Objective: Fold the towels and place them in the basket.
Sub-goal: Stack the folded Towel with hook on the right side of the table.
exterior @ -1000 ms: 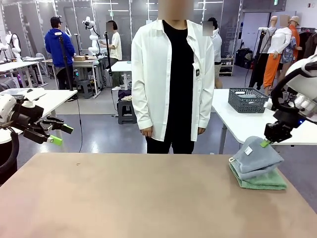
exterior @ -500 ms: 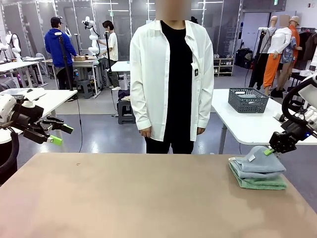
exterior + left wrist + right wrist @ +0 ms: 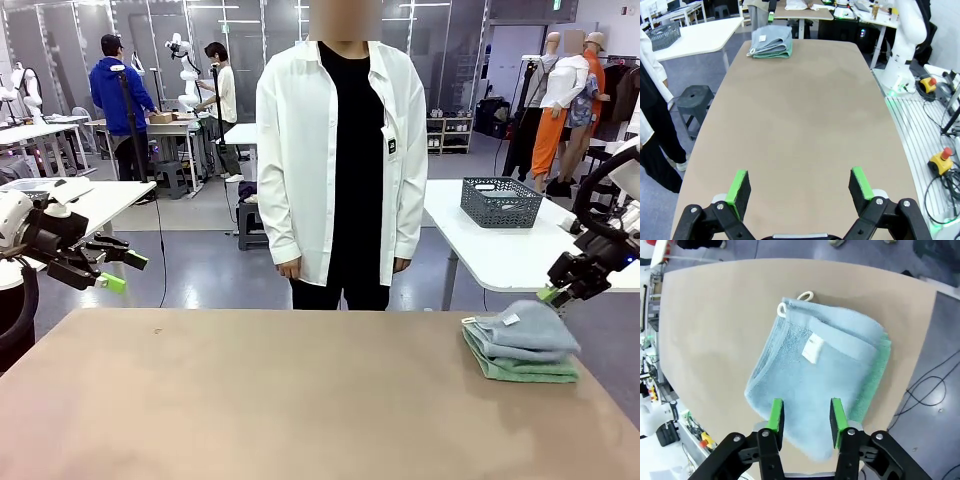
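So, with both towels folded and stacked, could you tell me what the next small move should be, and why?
Probably grip the stack: the blue-grey towel lies folded on the green towel at the table's edge, the right gripper hovers open above, and the basket sits on another table.

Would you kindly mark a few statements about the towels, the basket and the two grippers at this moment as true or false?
1. The blue-grey towel lies folded on top of the mint green towel. True.
2. Both towels are inside the basket. False: they lie on the near table; the basket stands on a white table behind.
3. The right gripper is clamped on the blue-grey towel. False: its fingers are apart, clear of the towel.
4. The left gripper is open and holds nothing. True.
5. The person is holding a towel. False: both hands hang empty.
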Controlling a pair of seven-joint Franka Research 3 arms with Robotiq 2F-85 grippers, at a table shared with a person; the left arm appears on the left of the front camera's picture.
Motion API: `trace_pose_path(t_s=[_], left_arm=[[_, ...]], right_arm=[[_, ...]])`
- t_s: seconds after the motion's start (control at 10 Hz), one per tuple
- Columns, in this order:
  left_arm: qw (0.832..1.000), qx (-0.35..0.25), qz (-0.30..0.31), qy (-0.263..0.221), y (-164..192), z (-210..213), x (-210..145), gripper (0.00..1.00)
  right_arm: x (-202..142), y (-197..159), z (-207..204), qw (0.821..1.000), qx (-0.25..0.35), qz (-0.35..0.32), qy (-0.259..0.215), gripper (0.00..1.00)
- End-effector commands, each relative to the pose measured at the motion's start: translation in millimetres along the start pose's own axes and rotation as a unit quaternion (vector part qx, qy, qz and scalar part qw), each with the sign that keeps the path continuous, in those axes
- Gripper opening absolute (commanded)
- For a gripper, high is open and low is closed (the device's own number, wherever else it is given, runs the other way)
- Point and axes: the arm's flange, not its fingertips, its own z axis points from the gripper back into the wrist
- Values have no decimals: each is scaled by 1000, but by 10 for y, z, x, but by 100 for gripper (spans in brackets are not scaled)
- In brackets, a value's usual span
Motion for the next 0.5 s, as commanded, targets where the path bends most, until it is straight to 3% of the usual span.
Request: trace_pose_path(t_s=[0.0, 0.1, 0.2, 0.3, 0.4], left_arm=[[1000, -2, -1, -1, -3, 7, 15, 100], [1000, -2, -1, -1, -3, 7, 15, 100], [1000, -2, -1, -1, -3, 7, 15, 100], [1000, -2, -1, -1, -3, 7, 15, 100], [1000, -2, -1, -1, -3, 7, 15, 100]], right_arm=[[-37, 291, 247, 999, -46, -6, 14, 68], [-31, 435, 401, 997, -73, -17, 18, 100], [-60, 731, 569, 995, -100, -14, 14, 88], [-128, 1146, 735, 992, -122, -15, 9, 100], [-260, 1644, 919, 991, -133, -16, 1, 100]])
